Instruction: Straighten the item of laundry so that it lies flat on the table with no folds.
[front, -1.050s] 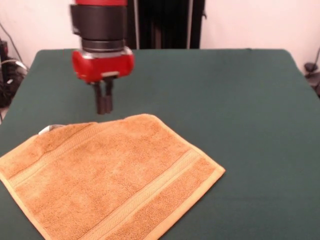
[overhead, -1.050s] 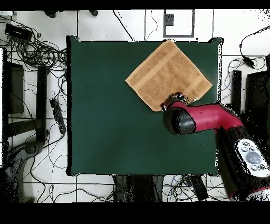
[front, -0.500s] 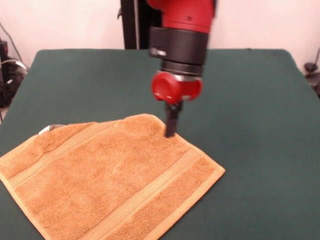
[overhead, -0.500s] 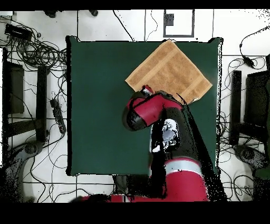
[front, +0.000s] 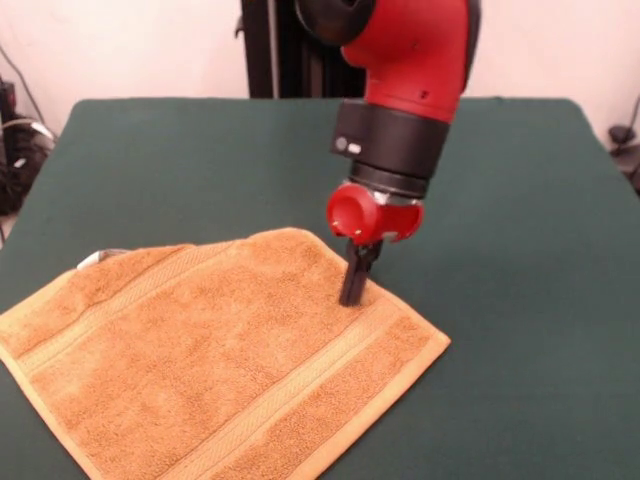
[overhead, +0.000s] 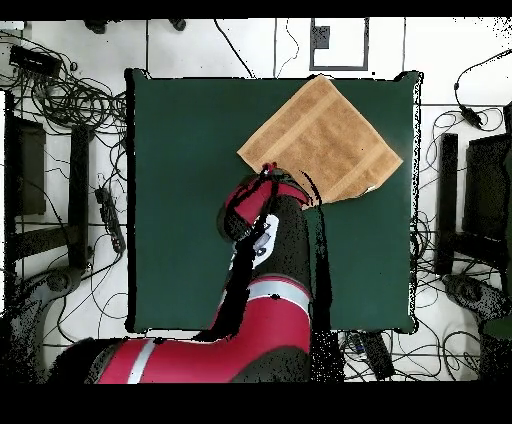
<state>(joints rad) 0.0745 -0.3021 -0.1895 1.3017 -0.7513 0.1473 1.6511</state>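
Observation:
The item of laundry (front: 220, 350) is an orange-tan towel with paler bands, spread almost flat on the green table (front: 500, 200) and turned like a diamond. A white tag (front: 100, 257) shows at its far left corner. My gripper (front: 351, 296) points down with its tips on the towel's far right edge, just beside the paler band, and it looks shut, the fingers pressed together. From overhead the towel (overhead: 320, 135) lies at the table's (overhead: 190, 200) top right, and the red arm (overhead: 262, 215) covers the gripper at the towel's lower left edge.
A black stand (front: 275, 50) rises behind the table. Cables (overhead: 70, 100) and dark equipment (overhead: 25, 165) lie on the floor around the table. The towel's top corner reaches the table's edge (overhead: 320, 78) in the overhead view.
The arm has swung from the towel's far left side across to its far right edge and come down, so the gripper tips now touch the cloth. The towel has not shifted.

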